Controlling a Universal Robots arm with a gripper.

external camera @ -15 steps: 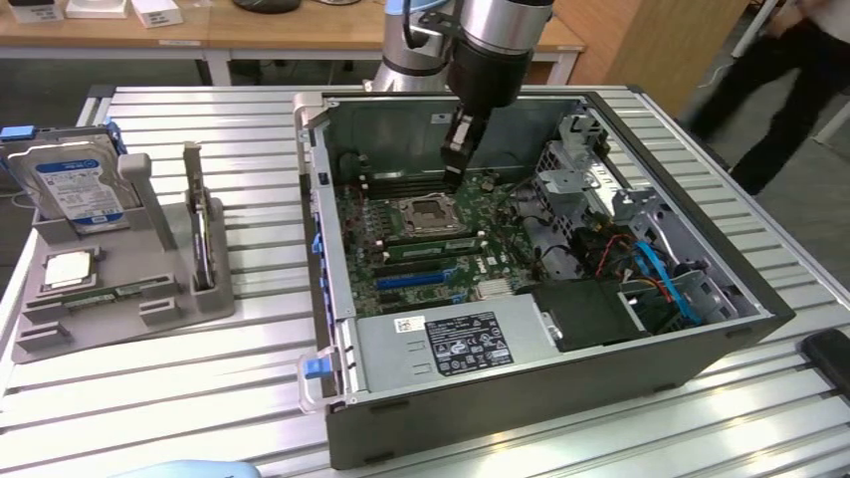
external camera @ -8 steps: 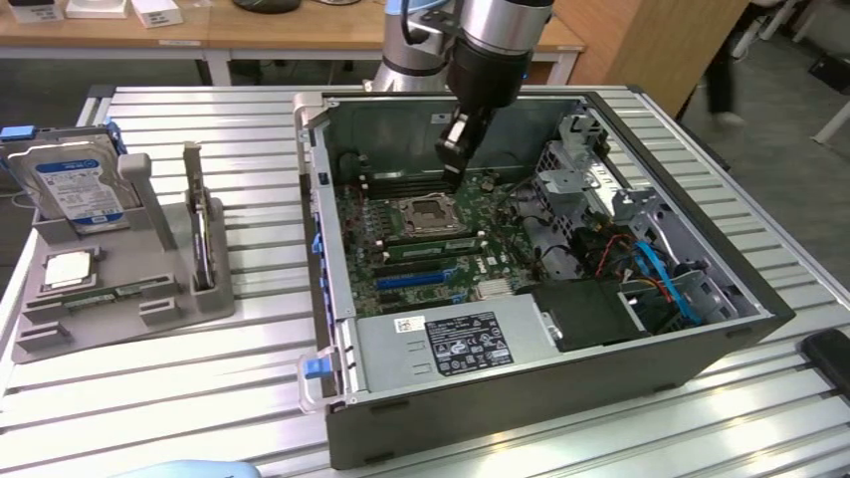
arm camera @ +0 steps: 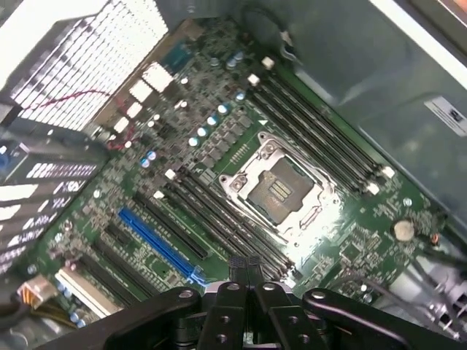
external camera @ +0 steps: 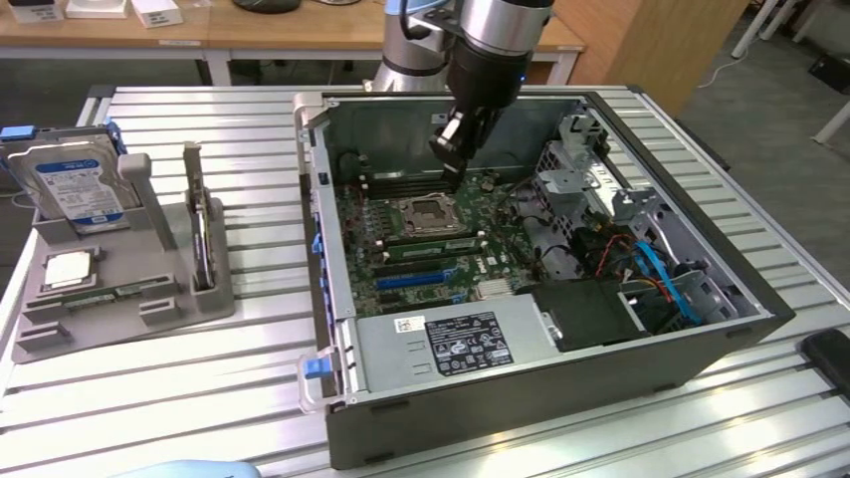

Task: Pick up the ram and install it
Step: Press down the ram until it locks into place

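You get even, bright overhead light in the exterior view, with the slatted table (external camera: 186, 398) shining pale and the case (external camera: 531, 398) interior darker. In the wrist view, glare washes out the vent grille (arm camera: 87, 58) and blooms beside the CPU socket (arm camera: 281, 189). Your gripper (arm camera: 246, 264) sits dark and soft.

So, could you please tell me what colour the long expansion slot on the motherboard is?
Blue; the expansion slot shows best in the wrist view.

Labels on hard drive (external camera: 80, 184), power supply (external camera: 459, 344), print unreadable
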